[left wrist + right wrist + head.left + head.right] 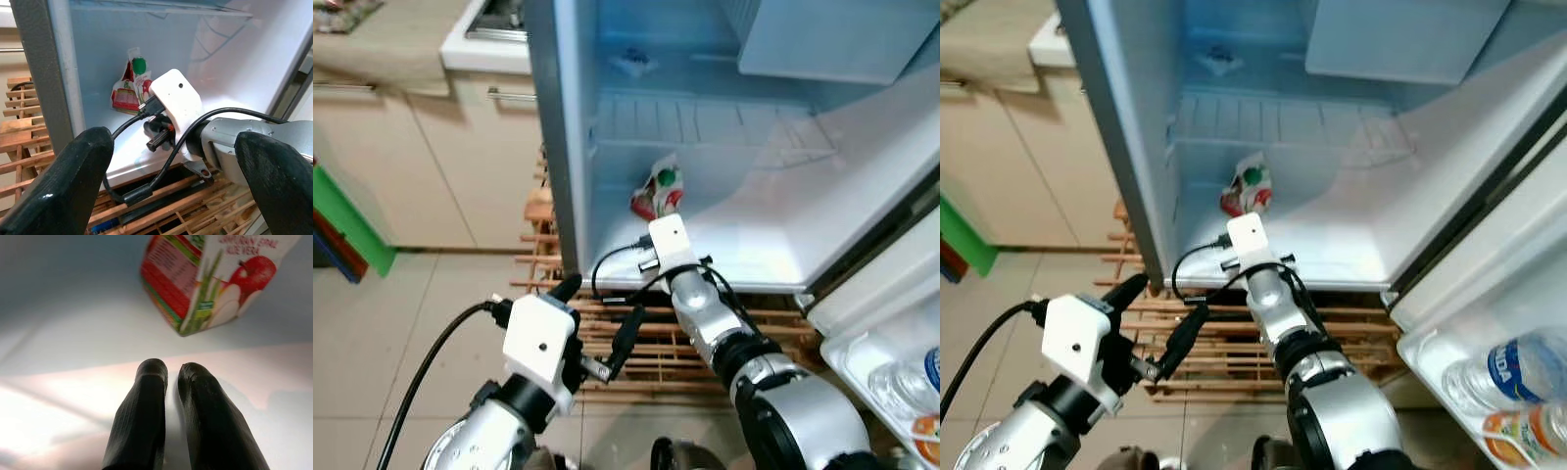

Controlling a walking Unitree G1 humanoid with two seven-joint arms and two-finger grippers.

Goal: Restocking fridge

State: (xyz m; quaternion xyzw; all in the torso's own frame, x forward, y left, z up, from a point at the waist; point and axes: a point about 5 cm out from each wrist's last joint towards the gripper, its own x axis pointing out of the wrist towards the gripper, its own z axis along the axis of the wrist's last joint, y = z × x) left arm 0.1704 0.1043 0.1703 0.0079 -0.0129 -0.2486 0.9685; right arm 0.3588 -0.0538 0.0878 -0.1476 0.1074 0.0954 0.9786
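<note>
A red and white juice pouch (658, 191) with a green cap and an apple picture stands on the white bottom floor (773, 245) of the open fridge, near its left wall. My right arm reaches into the fridge. In the right wrist view my right gripper (168, 372) is shut with nothing between its fingers, low over the floor and just short of the juice pouch (210, 279). My left gripper (597, 315) is open and empty, held outside the fridge, below its front edge and over the wooden pallet (548, 245).
A wire shelf (705, 122) spans the fridge above the pouch, with a small packet (631, 64) on the shelf higher up. The fridge door stands open at the right, with bottles (1508, 377) in its rack. Beige cabinets (440, 157) stand to the left on a tiled floor.
</note>
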